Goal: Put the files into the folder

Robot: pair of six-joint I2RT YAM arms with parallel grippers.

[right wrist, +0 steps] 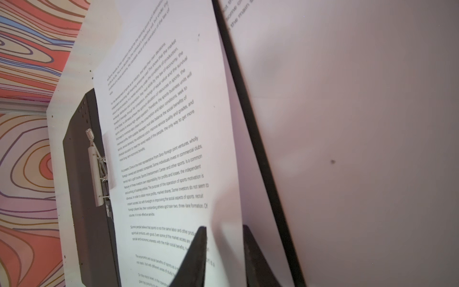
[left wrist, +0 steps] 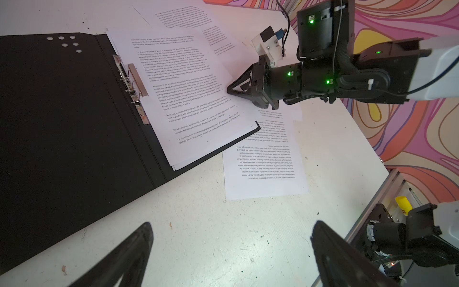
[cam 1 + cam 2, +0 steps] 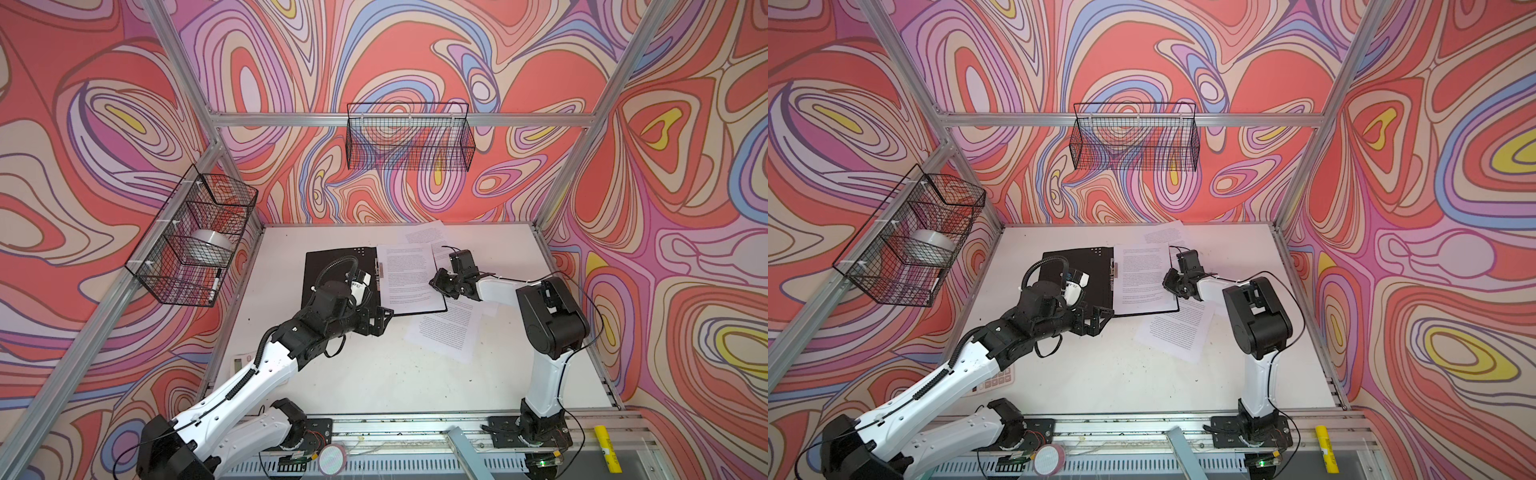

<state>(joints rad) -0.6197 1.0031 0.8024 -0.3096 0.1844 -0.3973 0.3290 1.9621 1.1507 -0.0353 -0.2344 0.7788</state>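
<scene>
The folder (image 3: pixel 328 253) (image 3: pixel 1092 266) (image 2: pixel 62 111) lies open on the white table, black inside up, its metal clip (image 2: pixel 135 79) (image 1: pixel 95 174) by the spine. One of the files (image 3: pixel 407 270) (image 3: pixel 1142 270) (image 2: pixel 186 87) (image 1: pixel 161 99) rests on the folder's right half. A second sheet (image 3: pixel 428 235) (image 2: pixel 178 15) lies behind it and a third (image 3: pixel 449 328) (image 2: pixel 263 169) in front to the right. My right gripper (image 3: pixel 433 282) (image 3: pixel 1165 282) (image 2: pixel 228 89) (image 1: pixel 224 227) is at that first sheet's right edge, jaws slightly apart with the edge between them. My left gripper (image 3: pixel 379 321) (image 3: pixel 1096 320) (image 2: pixel 232 223) hangs wide open over bare table by the folder's front edge.
A wire basket (image 3: pixel 191 237) on the left wall holds a silver roll and a marker. Another basket (image 3: pixel 409 137) hangs on the back wall. A calculator (image 3: pixel 239 361) (image 3: pixel 994 380) lies front left, partly under my left arm. A yellow object (image 3: pixel 606 453) sits on the front rail.
</scene>
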